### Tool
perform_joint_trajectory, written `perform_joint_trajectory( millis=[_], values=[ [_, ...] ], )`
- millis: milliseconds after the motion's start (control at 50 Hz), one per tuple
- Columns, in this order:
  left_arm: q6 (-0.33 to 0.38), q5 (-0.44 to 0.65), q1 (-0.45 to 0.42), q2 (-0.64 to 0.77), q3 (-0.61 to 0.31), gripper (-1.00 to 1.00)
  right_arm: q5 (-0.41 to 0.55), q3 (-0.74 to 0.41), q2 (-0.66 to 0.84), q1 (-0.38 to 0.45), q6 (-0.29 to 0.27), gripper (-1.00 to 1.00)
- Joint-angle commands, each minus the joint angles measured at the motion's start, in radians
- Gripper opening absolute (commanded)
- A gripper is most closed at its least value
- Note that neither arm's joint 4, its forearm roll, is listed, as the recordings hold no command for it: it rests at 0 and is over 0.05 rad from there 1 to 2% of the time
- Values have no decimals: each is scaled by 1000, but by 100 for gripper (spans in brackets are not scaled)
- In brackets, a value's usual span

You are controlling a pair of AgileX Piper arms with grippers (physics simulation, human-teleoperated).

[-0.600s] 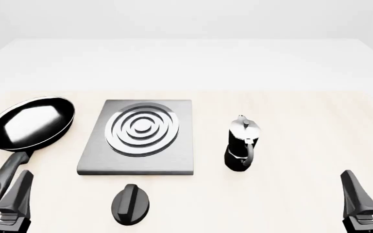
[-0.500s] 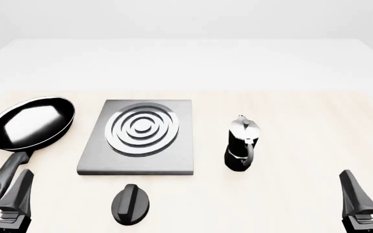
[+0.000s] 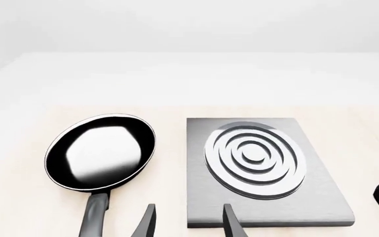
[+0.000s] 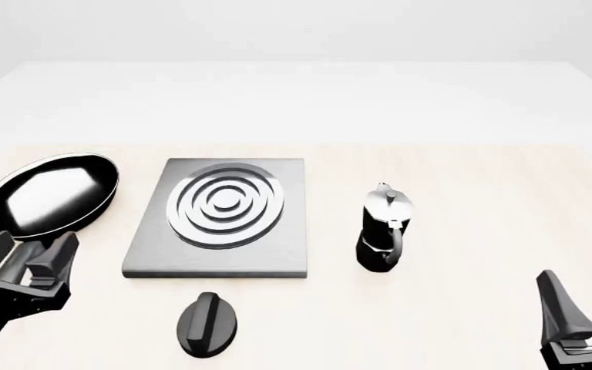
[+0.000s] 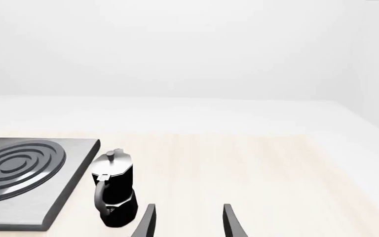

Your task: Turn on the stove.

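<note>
The stove (image 4: 275,250) is a flat grey metal slab with a ringed burner (image 4: 229,202) at the table's middle left. Its black ridged knob (image 4: 206,324) lies on the table just in front of it. My left gripper (image 4: 27,256) is open and empty, over the frying pan's handle, left of the stove and well left of the knob. My right gripper (image 4: 589,302) is open and empty at the front right, far from the knob. The stove also shows in the left wrist view (image 3: 321,197) and in the right wrist view (image 5: 64,182). The knob is out of both wrist views.
A black frying pan (image 4: 49,193) lies left of the stove, its handle hidden behind my left gripper; it also shows in the left wrist view (image 3: 100,152). A black-and-silver moka pot (image 4: 384,229) stands right of the stove; it also shows in the right wrist view (image 5: 114,195).
</note>
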Motion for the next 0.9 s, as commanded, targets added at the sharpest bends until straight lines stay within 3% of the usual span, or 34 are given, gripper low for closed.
perform_joint_trajectory(
  millis=[20,240,900],
  values=[
    [-44,63,-57,144,-100,100,-8,1,15,3,-13,100],
    [-55,152,-145,180,-176,100,-2,1,8,-2,-16,100],
    [-142,201,-352,372,-242,100,6,0,-6,-7,5,100]
  ],
)
